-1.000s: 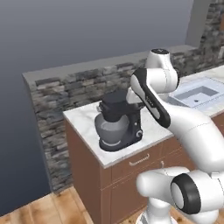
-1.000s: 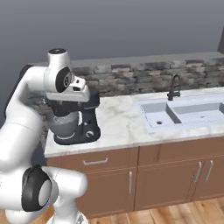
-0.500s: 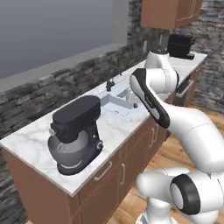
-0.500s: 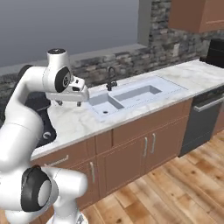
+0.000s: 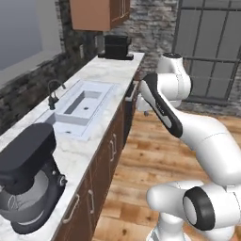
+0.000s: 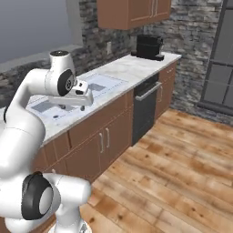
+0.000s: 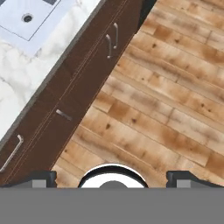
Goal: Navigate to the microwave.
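Though its tips are cut off at 6 o'clock, the gripper [image 7: 112, 179] spreads wide over wooden floor [image 7: 166, 100]; sink [image 5: 84, 104] at 10 o'clock.

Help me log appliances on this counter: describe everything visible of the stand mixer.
The stand mixer is dark grey to black, with a rounded head tilted over a grey metallic bowl and small knobs on its side. It stands upright on the white marble counter, at the near end, short of the sink. Nothing else touches it.

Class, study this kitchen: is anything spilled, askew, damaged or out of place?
Nothing stands out. The stand mixer sits upright on the marble counter, the sink looks clean, and the wood floor is bare of spills.
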